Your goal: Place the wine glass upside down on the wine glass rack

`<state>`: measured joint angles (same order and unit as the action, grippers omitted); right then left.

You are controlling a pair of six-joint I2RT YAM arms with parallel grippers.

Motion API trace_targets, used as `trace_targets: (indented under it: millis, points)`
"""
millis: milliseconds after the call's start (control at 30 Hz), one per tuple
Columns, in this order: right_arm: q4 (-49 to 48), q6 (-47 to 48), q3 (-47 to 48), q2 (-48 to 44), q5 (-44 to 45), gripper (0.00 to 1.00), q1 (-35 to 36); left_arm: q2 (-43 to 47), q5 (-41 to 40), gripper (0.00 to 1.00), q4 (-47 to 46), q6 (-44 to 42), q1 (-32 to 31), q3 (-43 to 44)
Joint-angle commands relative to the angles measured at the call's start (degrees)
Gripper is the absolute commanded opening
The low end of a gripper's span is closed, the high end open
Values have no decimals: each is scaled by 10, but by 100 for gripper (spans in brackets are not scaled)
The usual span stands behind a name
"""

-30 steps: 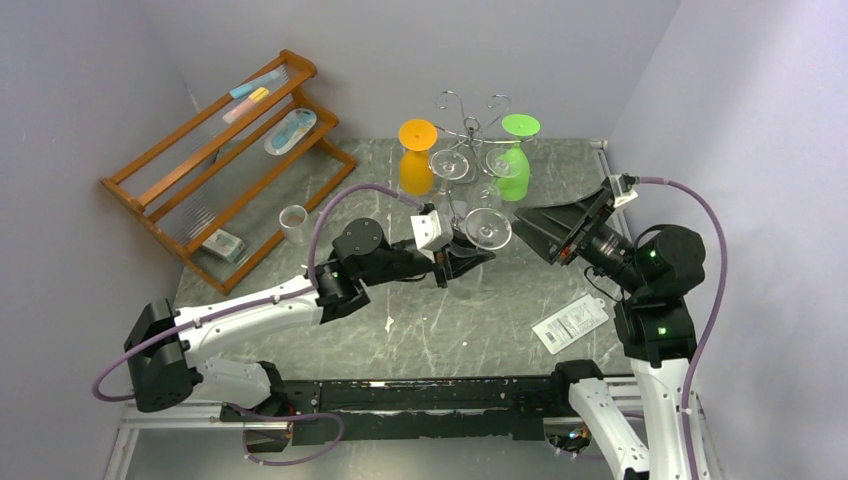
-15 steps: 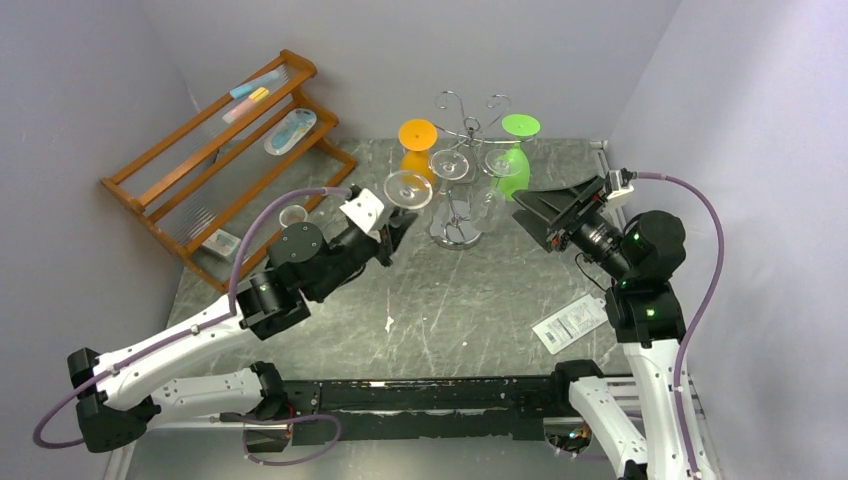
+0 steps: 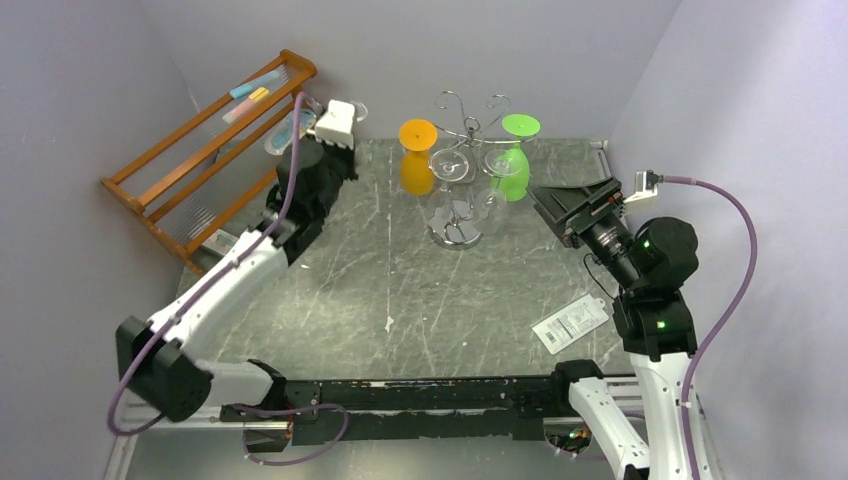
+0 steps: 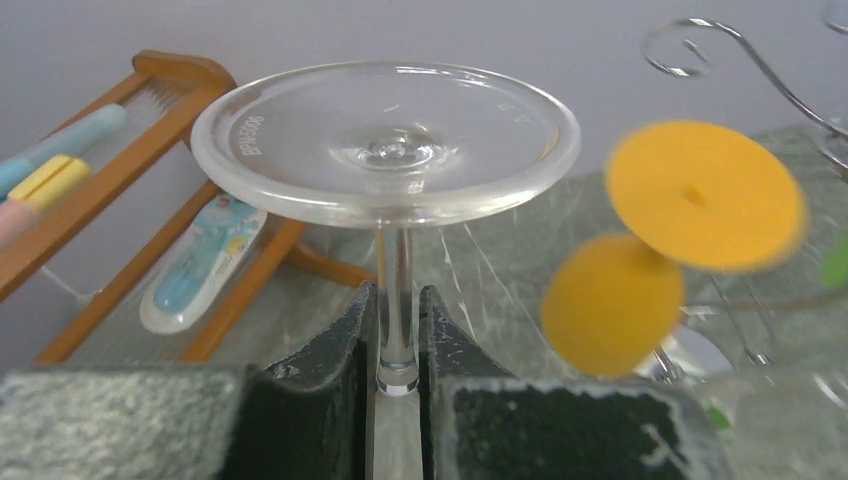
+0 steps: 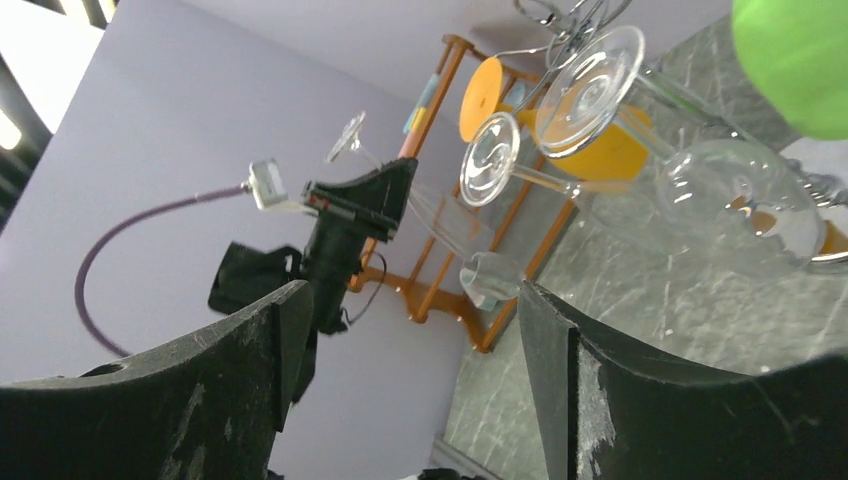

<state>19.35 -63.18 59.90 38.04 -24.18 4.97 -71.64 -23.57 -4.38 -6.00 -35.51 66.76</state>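
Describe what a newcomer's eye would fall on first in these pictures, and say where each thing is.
First, the clear wine glass, gripped by its stem in the left pincer with its foot up, high at the far left by the wooden shelf. Next, the bright orange glass and green glass, hanging upside down on the wire rack at the far middle of the table.

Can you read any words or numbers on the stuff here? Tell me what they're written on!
"BPW5006", or close to it: faint raised letters on the foot of the wine glass; the last characters are unsure.
white packet: it has dark print, too small to read.
blue toothbrush pack: blurred, nothing readable.
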Motion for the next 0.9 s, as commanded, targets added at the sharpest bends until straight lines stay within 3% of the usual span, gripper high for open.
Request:
trace_targets:
  millis: [0, 267, 467, 633, 867]
  points:
    - [21, 42, 11, -8, 47, 78, 2, -80, 190, 5, -80, 25, 94, 53]
    - [16, 61, 1, -9, 61, 76, 2, -242, 503, 5, -191, 42, 176, 157]
    - [15, 63, -11, -10, 67, 75, 2, -351, 655, 5, -259, 84, 183, 241]
    - [24, 75, -7, -6, 72, 75, 2, -428, 746, 5, -315, 143, 183, 295]
    - [18, 73, -10, 2, 69, 75, 2, -496, 811, 5, -402, 233, 183, 335]
